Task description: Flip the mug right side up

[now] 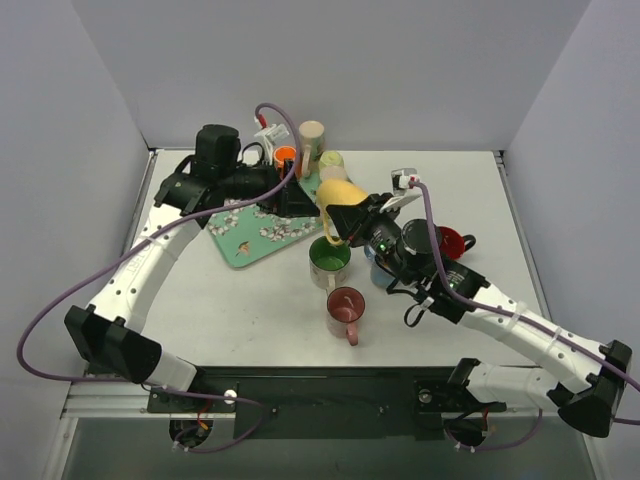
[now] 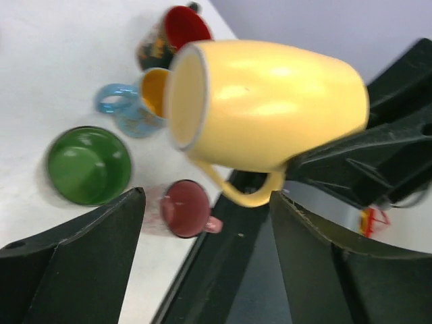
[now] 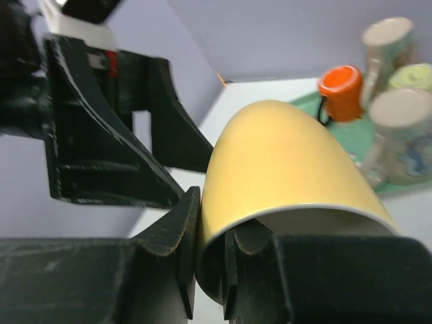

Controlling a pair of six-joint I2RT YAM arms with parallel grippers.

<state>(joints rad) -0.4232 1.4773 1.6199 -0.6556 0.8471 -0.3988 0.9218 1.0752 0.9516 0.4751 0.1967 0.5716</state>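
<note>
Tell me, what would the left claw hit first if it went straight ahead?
Most likely the yellow mug, just ahead of the open left gripper, pinched at its rim by the right gripper.

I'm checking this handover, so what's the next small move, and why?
Probably draw the left gripper back from the yellow mug. Its jaws stand open just short of the mug, while the right gripper is shut on the mug's rim, holding it in the air. Backing off would likely leave room to turn it upright.
</note>
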